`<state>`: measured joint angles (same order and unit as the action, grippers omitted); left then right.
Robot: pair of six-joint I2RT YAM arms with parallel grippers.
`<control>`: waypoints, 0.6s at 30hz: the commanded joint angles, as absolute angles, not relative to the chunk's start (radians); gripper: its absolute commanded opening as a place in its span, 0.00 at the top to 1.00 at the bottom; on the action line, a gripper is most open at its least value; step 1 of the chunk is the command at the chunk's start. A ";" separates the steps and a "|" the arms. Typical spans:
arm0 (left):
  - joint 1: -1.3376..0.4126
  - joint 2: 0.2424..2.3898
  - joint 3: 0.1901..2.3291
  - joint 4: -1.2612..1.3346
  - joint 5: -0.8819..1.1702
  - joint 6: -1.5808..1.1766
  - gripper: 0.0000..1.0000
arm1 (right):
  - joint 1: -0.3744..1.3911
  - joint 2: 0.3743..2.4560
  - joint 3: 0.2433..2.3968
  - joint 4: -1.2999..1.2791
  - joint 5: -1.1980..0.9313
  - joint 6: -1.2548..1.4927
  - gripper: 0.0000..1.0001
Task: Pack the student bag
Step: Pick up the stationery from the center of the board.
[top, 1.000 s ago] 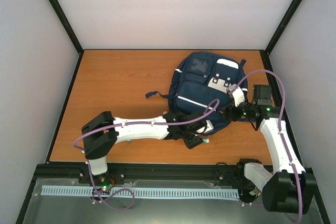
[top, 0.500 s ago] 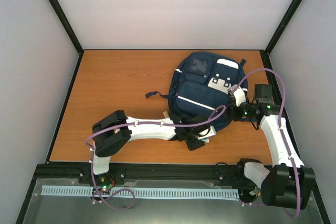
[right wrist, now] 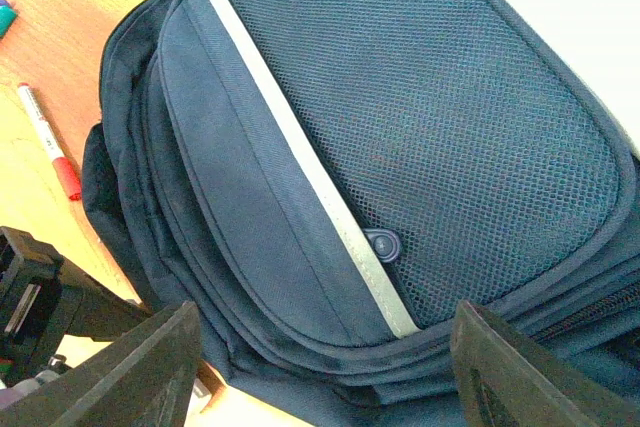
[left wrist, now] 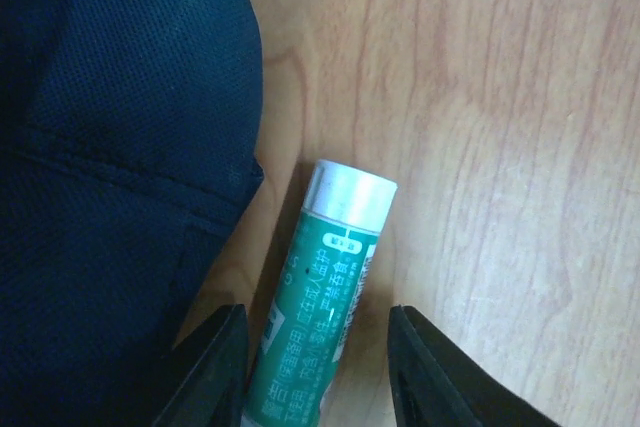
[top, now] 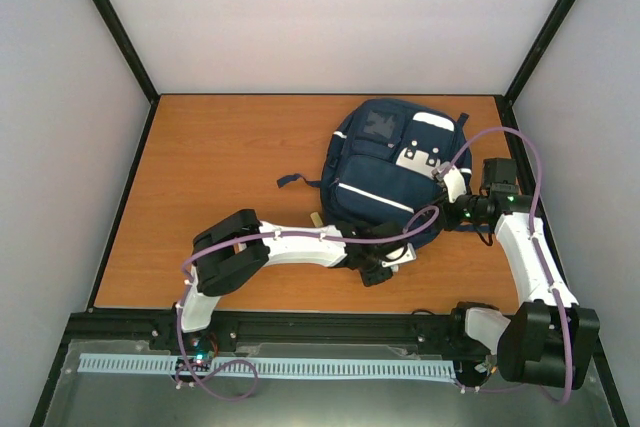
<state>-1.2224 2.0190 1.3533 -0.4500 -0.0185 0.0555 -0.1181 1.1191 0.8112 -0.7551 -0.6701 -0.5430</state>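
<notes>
The student bag, navy with a thin white stripe and white patches, lies at the back right of the table. It fills the right wrist view. My left gripper is low at the bag's near edge. In the left wrist view it is open. A green tube with a white cap lies on the wood between its jaws, with a gap on each side, right beside the bag's fabric. My right gripper is at the bag's right side. It is wide open and empty over the striped front.
A red-capped pen and a green item lie on the table beyond the bag's left side in the right wrist view. A bag strap trails to the left. A small tan object lies by the bag's left edge.
My left arm's elbow has swung to the right and its gripper has shifted slightly right along the bag's near edge. The right gripper has barely moved.
</notes>
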 commanded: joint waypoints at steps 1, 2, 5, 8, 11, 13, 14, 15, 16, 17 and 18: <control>-1.232 2.026 1.394 -0.471 -0.029 0.085 0.61 | -0.127 1.121 0.836 -0.767 -0.698 -0.562 0.31; -1.233 2.024 1.394 -0.476 -0.030 0.087 0.62 | -0.126 1.123 0.837 -0.767 -0.698 -0.562 0.31; -1.232 2.022 1.393 -0.502 -0.034 0.094 0.66 | -0.127 1.127 0.838 -0.767 -0.701 -0.566 0.32; -1.232 2.024 1.391 -0.525 -0.031 0.098 0.68 | -0.128 1.136 0.840 -0.772 -0.701 -0.569 0.33; -1.232 2.039 1.397 -0.539 -0.030 0.094 0.68 | -0.127 1.143 0.841 -0.775 -0.701 -0.571 0.33; -1.234 2.050 1.405 -0.551 -0.018 0.091 0.73 | -0.128 1.146 0.842 -0.775 -0.703 -0.574 0.33; -1.233 2.055 1.412 -0.558 -0.010 0.090 0.77 | -0.127 1.147 0.842 -0.777 -0.704 -0.574 0.33; -1.233 2.061 1.420 -0.565 -0.004 0.087 0.80 | -0.128 1.149 0.842 -0.779 -0.705 -0.576 0.34; -1.233 2.062 1.424 -0.569 0.000 0.082 0.82 | -0.128 1.150 0.842 -0.779 -0.706 -0.576 0.34; -1.235 2.057 1.422 -0.570 0.006 0.077 0.82 | -0.129 1.150 0.842 -0.780 -0.707 -0.577 0.34; -1.236 2.046 1.415 -0.567 0.011 0.070 0.82 | -0.129 1.150 0.842 -0.781 -0.709 -0.579 0.35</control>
<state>-1.2224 2.0388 1.3861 -0.5339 -0.0143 0.0788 -0.1192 1.1458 0.8150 -0.7742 -0.6785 -0.5610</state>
